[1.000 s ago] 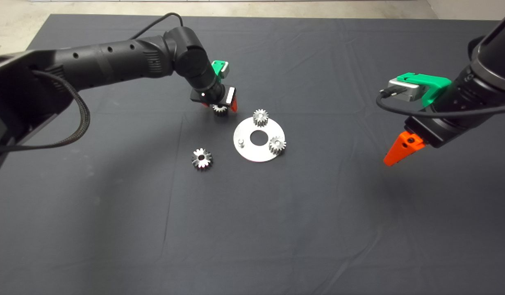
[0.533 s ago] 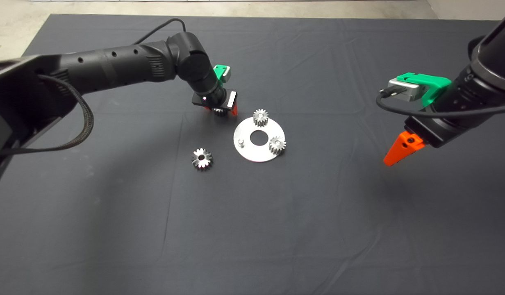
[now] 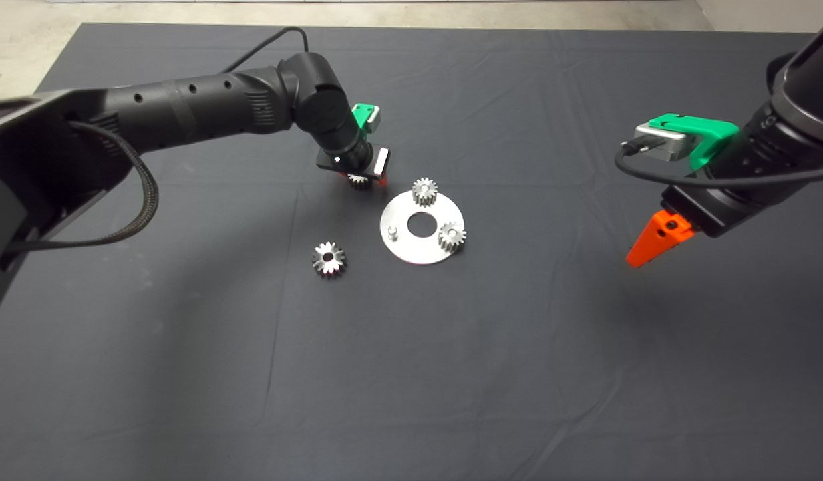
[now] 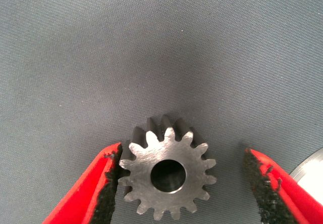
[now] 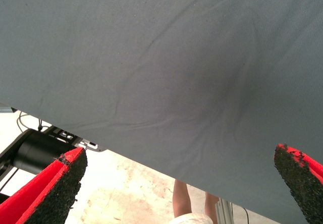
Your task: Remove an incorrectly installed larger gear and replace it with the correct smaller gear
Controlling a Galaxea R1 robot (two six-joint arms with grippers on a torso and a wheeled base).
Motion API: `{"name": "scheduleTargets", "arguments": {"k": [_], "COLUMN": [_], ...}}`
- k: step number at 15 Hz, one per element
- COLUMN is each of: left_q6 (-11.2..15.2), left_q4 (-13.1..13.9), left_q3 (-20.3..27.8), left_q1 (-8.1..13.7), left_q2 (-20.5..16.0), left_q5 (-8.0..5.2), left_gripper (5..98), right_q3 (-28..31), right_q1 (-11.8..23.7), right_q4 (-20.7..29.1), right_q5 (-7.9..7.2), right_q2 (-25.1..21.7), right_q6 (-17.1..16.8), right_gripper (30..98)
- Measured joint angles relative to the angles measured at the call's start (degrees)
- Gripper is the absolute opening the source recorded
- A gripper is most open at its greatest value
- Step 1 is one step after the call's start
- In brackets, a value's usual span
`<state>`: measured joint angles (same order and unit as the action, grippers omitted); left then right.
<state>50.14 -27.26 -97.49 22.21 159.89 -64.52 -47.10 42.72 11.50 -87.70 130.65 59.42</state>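
Now the left gripper (image 4: 179,183) has sunk lower than a second ago and straddles the smaller gear (image 4: 167,174), which lies flat on the mat (image 3: 184,347) just beside the plate (image 3: 411,250); its jaws are spread, one pad touching the teeth, the other apart. The larger gear (image 3: 328,258) lies off the plate, so the bare peg (image 3: 393,232) awaits. Open mat surrounds the path. The right gripper (image 5: 176,183) waits, spread, well apart.
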Motion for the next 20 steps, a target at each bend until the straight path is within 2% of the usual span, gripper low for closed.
{"name": "scheduleTargets", "arguments": {"k": [6,7,11,15,20], "left_q6": [-1.22,-1.39,-2.55,-2.65,-2.68], "left_q4": [0.00,-0.02,-0.05,-0.05,-0.08], "left_q3": [-0.04,-0.04,-0.33,-0.33,-0.33], "left_q1": [0.00,0.00,0.00,0.00,0.00], "left_q2": [0.00,-0.05,0.86,1.38,1.39], "left_q5": [-0.16,-0.28,-0.64,-0.61,-0.83], "left_gripper": [54.4,50.8,48.0,40.9,39.4], "right_q3": [0.00,0.00,0.00,0.00,0.00], "right_q1": [0.01,0.02,0.00,0.00,0.02], "right_q4": [0.00,0.00,0.00,0.00,0.02], "right_q5": [0.00,0.01,0.02,0.00,0.00], "right_q2": [0.02,0.02,0.02,0.00,0.00], "right_q6": [0.00,0.00,0.00,0.00,-0.02], "right_gripper": [97.7,97.7,97.7,97.7,97.7]}}
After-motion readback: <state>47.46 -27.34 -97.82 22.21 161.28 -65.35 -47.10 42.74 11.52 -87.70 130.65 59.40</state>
